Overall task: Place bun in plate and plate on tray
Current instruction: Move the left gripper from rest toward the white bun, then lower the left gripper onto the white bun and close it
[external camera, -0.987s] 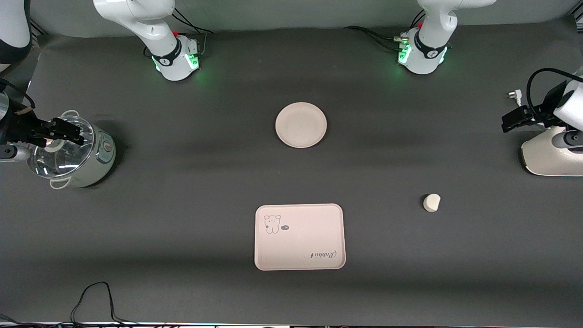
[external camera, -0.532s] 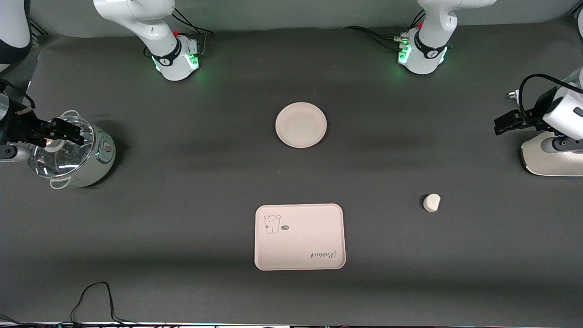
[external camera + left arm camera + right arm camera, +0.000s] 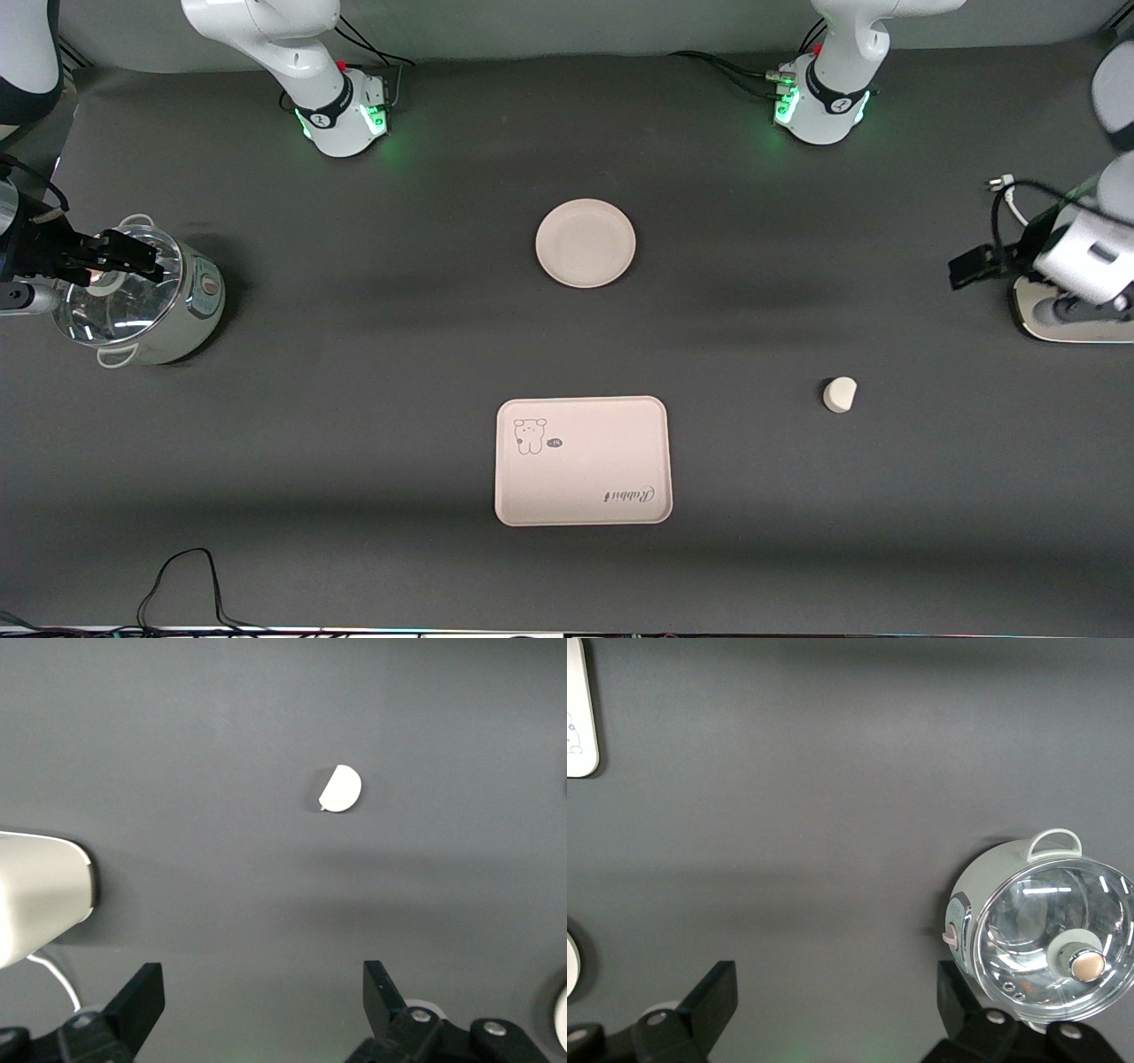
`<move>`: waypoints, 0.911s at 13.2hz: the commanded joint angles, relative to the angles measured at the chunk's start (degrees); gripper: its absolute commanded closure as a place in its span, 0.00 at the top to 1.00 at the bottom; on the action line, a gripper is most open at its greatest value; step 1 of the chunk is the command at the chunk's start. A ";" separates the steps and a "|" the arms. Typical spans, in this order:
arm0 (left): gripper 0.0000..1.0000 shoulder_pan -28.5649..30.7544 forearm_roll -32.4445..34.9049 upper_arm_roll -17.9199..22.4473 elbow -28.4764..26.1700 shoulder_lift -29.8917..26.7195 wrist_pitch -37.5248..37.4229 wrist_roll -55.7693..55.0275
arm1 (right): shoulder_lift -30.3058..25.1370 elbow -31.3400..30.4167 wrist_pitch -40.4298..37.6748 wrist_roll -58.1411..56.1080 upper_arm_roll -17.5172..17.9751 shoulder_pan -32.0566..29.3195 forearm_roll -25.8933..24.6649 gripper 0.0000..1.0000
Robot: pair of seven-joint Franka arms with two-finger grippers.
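Left gripper: we see the left gripper [image 3: 261, 1005] with its fingers [image 3: 142, 997] spread wide and nothing between them; it touches nothing. In the front view it [image 3: 970, 266] hangs over the table [image 3: 354, 354] at the left arm's end, beside a white appliance base [image 3: 1063, 315].

Right gripper: we see the right gripper [image 3: 833, 1005] spread equally wide and empty. In the front view it [image 3: 124, 252] hangs over the glass-lidded pot [image 3: 133, 297] at the right arm's end of the table, not touching it as far as we can tell.

Bun: the bun [image 3: 840, 394] lies alone on the table, on the front-view clock face at about 4 o'clock from the plate and 2 o'clock from the tray. One side is rounded and one is flat; in the front view the flat side faces roughly 4 o'clock, so its long axis runs from about 1 to 7 o'clock. The left wrist view shows it [image 3: 340, 788] well clear of the fingertips.

Plate: the plate [image 3: 586, 243] sits upright and bare near the table's centre, at 12 o'clock from the tray, well apart from it.

Tray: the tray [image 3: 582, 461] lies flat with its long axis running 3 to 9 o'clock. Its animal drawing sits in the corner toward the right arm's end, its "Rabbit" script in the diagonally facing corner, nearer the front camera.
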 commanded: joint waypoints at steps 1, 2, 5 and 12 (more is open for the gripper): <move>1.00 -0.10 -0.40 0.12 0.40 5.96 2.40 0.95 | -0.33 -0.14 -0.32 -1.38 0.05 -0.30 0.04 1.00; 1.00 -0.19 -0.40 0.12 0.40 8.60 4.49 0.86 | -0.33 -0.05 -0.32 -1.38 0.05 -0.30 0.04 1.00; 1.00 -0.10 -2.23 0.12 0.40 15.63 11.26 0.77 | -0.33 -0.14 -0.32 -1.38 0.05 -0.30 0.04 1.00; 1.00 -2.29 -3.91 -0.05 0.40 28.39 25.77 -0.11 | -0.24 -0.14 -0.24 -1.38 0.05 -0.30 0.04 1.00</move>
